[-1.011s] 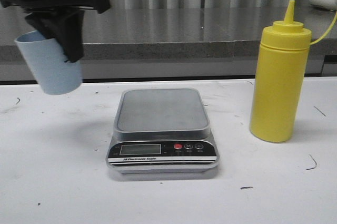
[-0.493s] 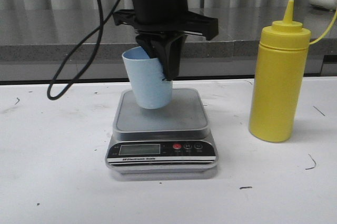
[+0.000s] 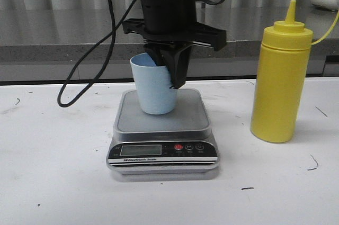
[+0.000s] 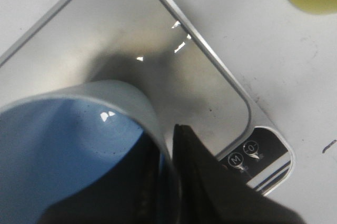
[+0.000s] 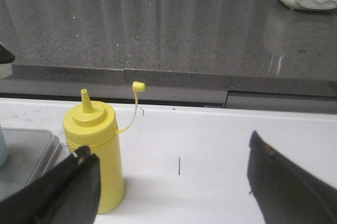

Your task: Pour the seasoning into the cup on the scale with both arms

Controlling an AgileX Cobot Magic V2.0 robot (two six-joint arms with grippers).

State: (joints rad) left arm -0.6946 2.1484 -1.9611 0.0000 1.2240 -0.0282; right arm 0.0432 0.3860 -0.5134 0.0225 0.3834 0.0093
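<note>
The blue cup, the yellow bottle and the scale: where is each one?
blue cup point(image 3: 154, 90), front view, on its side wall.
yellow bottle point(image 3: 279, 84), front view, on its body.
scale point(image 3: 161, 110), front view, on its bare steel platform.

Even, soft light; glare spots on the scale point(image 4: 158, 71) platform; left wrist view's near cup point(image 4: 63, 150) blurred
</note>
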